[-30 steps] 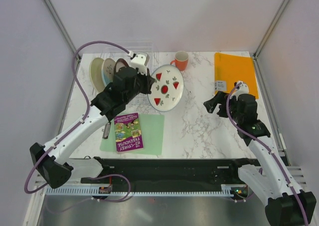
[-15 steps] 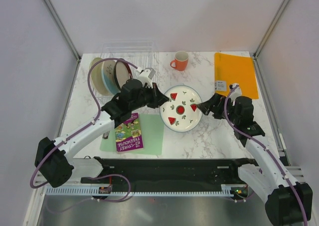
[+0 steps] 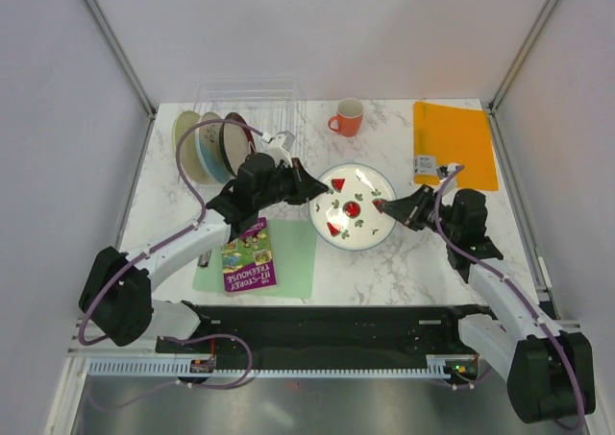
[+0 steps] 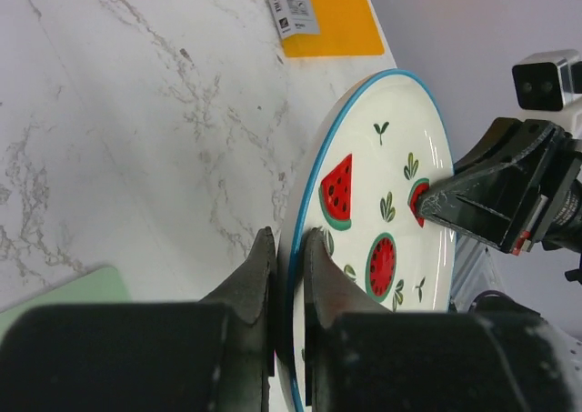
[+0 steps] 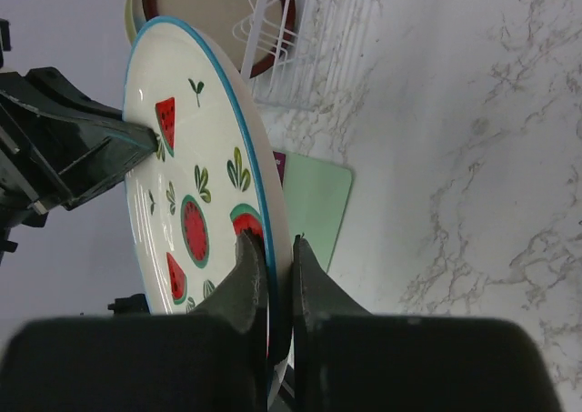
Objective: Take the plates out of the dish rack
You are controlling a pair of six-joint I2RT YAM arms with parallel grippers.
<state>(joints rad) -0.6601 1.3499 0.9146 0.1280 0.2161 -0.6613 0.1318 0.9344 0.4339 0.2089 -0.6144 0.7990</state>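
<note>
The white watermelon plate (image 3: 353, 207) (image 4: 382, 203) (image 5: 195, 175) hangs above the table's middle, held by both arms. My left gripper (image 3: 315, 191) (image 4: 289, 248) is shut on its left rim. Shut on the opposite rim is my right gripper (image 3: 386, 205) (image 5: 277, 248). The clear dish rack (image 3: 259, 94) stands at the back left. Three plates stand on edge in it: pale yellow-green (image 3: 184, 142), blue-and-cream (image 3: 207, 145) and dark-red-rimmed beige (image 3: 233, 142) (image 5: 209, 3).
An orange mug (image 3: 347, 118) stands behind the held plate. An orange mat (image 3: 454, 142) with a small card (image 3: 426, 166) lies at the back right. A light green mat (image 3: 293, 253) carrying a purple book (image 3: 248, 254) lies at the front left.
My left gripper carried the watermelon plate from beside the rack toward the middle of the table. My right gripper moved left to the plate and shut on its rim.
</note>
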